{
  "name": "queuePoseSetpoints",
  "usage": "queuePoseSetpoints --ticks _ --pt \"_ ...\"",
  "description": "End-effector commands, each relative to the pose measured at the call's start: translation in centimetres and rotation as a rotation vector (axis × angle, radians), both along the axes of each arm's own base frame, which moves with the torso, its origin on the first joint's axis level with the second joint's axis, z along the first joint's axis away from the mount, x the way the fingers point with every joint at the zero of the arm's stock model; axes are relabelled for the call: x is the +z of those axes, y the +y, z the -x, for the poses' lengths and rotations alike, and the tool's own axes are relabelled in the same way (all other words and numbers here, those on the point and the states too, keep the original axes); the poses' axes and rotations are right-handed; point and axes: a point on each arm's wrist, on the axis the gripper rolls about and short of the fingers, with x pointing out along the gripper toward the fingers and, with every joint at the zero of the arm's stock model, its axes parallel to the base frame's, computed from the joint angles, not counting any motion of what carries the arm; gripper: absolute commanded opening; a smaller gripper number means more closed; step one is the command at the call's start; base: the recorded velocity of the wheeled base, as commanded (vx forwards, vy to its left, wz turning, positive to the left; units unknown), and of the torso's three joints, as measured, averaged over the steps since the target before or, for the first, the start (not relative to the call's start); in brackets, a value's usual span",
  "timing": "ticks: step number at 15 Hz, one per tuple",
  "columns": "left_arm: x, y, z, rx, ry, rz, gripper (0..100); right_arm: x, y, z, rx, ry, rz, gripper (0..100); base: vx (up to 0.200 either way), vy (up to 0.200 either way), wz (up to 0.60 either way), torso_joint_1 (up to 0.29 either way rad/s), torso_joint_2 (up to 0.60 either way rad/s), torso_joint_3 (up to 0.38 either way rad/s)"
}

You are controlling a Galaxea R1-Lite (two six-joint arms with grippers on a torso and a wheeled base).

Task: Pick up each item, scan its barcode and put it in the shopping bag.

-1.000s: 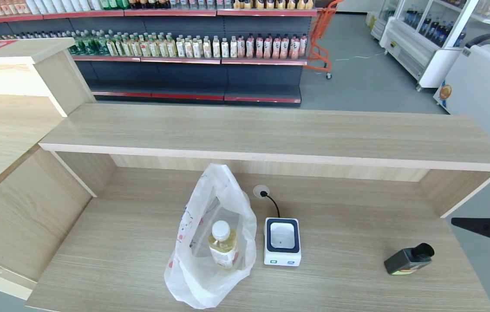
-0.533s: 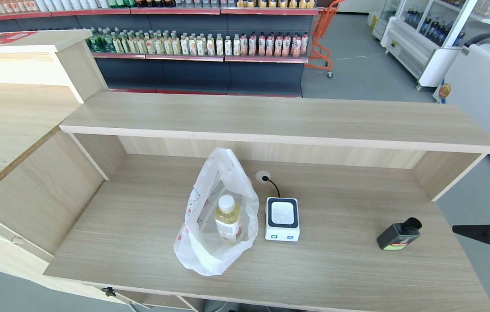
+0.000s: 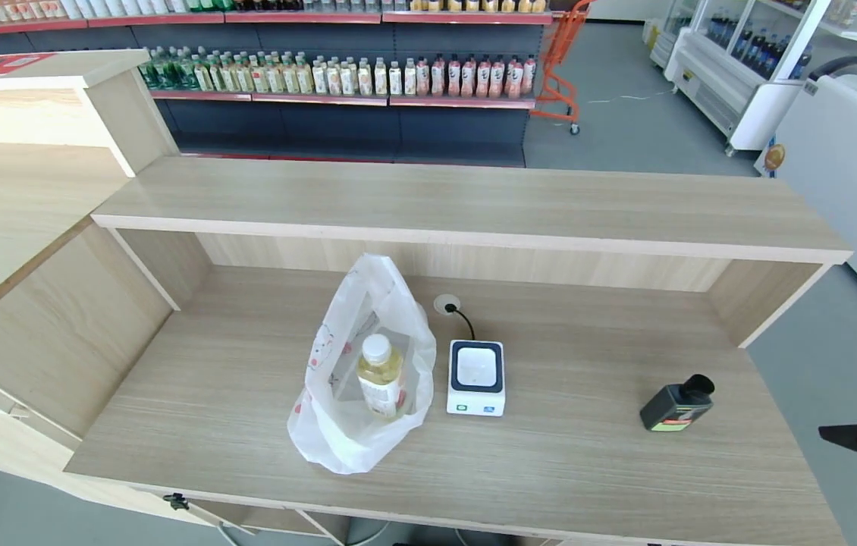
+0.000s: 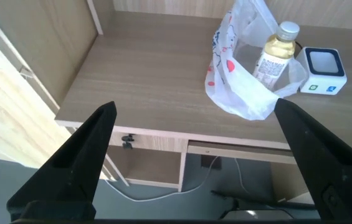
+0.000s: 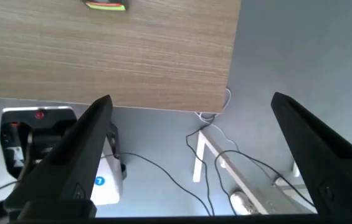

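Counter framing shifted; right gripper backed off past right edge, fingers wide; left gripper wide too; black bottle stayed unscanned.

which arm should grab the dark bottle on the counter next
Right. The dark bottle sits near the counter's right end, close to the open right tool; the left tool is away on the left side.

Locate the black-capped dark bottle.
In the head view the dark bottle lies on the wooden counter, on the robot's right, apart from the barcode scanner and shopping bag to its left.
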Motion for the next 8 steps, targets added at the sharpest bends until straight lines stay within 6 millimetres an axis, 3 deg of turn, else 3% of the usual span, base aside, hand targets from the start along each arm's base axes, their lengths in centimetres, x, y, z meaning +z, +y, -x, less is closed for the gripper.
queuePoseSetpoints --ticks 1,3,8 --pt "0.0 0.0 0.0 -0.001 0.001 -0.001 100 -1.6 -1.1 -0.9 0.011 0.093 0.030 100 0.000 -0.200 0.00 0.007 0.00 -0.002" --pt "0.0 0.0 0.0 -0.001 -0.001 0.001 100 -2.8 -1.4 -1.3 0.037 0.177 0.088 100 0.000 -0.200 0.00 0.002 0.00 0.005" --pt "0.0 0.0 0.0 -0.001 -0.001 -0.001 100 -5.0 -1.2 -3.9 0.253 0.264 0.107 100 0.000 0.000 0.00 0.000 0.00 0.000"
